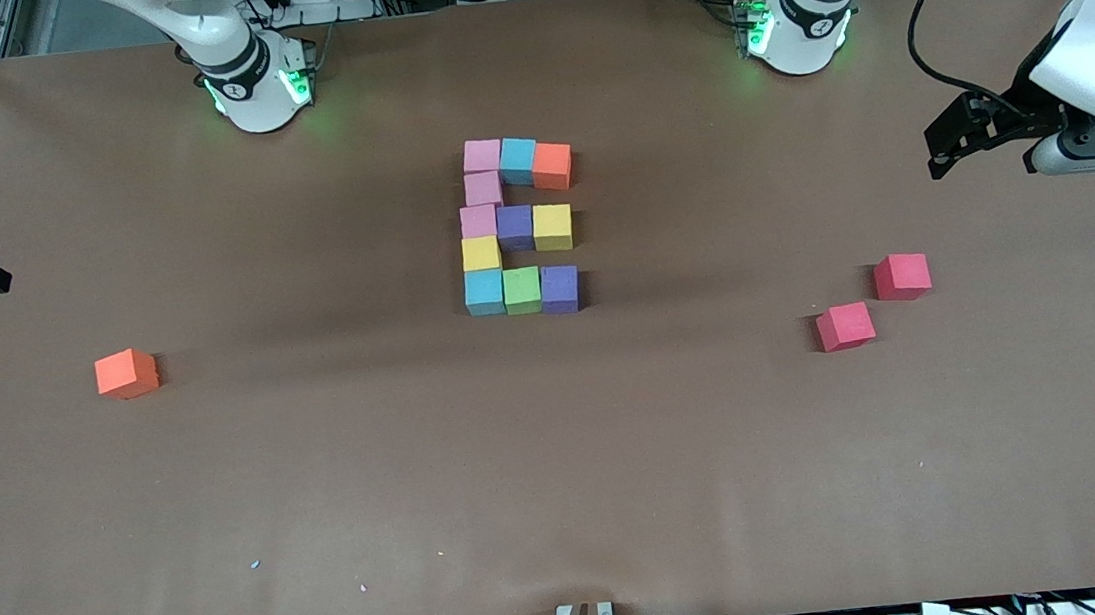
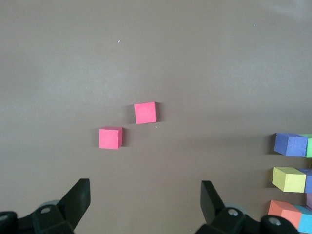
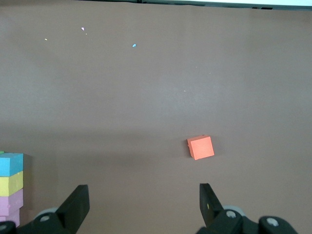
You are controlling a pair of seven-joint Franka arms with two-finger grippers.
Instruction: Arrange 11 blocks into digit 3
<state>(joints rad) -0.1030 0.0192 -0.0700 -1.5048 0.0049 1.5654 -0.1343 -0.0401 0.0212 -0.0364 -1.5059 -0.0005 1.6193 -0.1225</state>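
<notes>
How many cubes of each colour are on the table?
Pink cubes: 3
Blue cubes: 2
Orange cubes: 2, one of them alone toward the right arm's end
Purple cubes: 2
Yellow cubes: 2
Green cube: 1
Red cubes: 2, toward the left arm's end
Total: 14

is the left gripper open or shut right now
Open: the left gripper shows its two fingers wide apart with nothing between them, over bare table.
</notes>
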